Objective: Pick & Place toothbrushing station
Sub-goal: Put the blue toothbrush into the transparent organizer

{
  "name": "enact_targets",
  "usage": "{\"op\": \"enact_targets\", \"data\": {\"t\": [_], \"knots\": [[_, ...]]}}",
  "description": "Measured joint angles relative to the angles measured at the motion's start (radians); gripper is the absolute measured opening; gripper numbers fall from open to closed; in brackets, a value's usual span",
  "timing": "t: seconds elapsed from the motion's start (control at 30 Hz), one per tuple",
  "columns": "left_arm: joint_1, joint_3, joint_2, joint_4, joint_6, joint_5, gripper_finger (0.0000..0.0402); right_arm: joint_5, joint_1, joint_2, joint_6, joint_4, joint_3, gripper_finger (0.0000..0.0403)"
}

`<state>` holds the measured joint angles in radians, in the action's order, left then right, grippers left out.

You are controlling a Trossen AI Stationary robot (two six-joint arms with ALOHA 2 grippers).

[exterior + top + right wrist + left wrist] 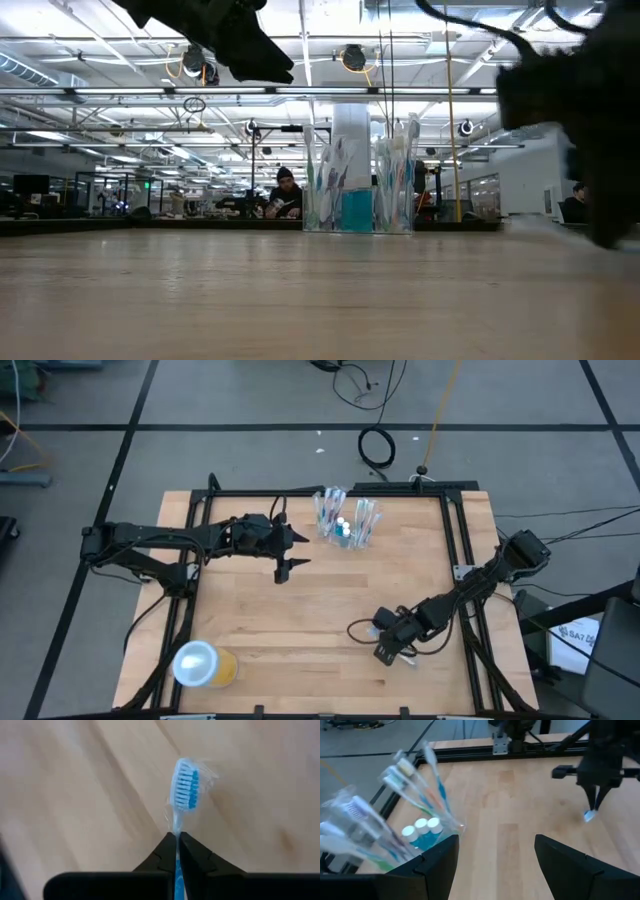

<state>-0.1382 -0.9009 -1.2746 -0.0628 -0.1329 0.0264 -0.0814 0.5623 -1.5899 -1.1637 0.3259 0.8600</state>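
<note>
— Where's the station?
— The clear cup (pixel 345 525) of toothbrushes stands near the tabletop's (pixel 320 610) far edge, teal tubes (pixel 421 831) inside.
— And the pincers?
— The right pincer (pixel 177 842) is clenched on a single toothbrush (pixel 185 785) (bristles blue and white); the left pincer (pixel 293 550) hangs released beside the cup.
</note>
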Motion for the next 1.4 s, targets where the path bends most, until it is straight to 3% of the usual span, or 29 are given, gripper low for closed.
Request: {"op": "enact_targets", "data": {"t": [0.17, 0.47, 0.67, 0.87, 1.13, 1.4], "knots": [[0.043, 0.0, 0.042, 0.004, 0.0, 0.0, 0.0269, -0.067, -0.052, 0.048, 0.191, -0.11, 0.003, 0.0003], [0.101, 0.0, 0.155, -0.059, -0.023, -0.002, 0.0269, -0.207, -0.211, 0.063, 0.719, -0.419, 0.004, 0.0], [0.107, 0.001, 0.189, -0.104, -0.022, -0.002, 0.0269, -0.205, -0.358, 0.067, 0.985, -0.672, 0.004, 0.0001], [0.107, 0.001, 0.188, -0.149, -0.019, -0.002, 0.0269, -0.216, -0.483, 0.126, 1.151, -0.771, 0.005, 0.0001], [0.106, 0.0, 0.19, -0.214, -0.018, -0.003, 0.0269, -0.463, -0.571, 0.191, 1.346, -0.809, 0.006, 0.0001], [0.106, 0.0, 0.189, -0.335, 0.042, -0.023, 0.0269, -0.684, -0.599, 0.19, 1.415, -0.82, 0.006, 0.0001]]}}
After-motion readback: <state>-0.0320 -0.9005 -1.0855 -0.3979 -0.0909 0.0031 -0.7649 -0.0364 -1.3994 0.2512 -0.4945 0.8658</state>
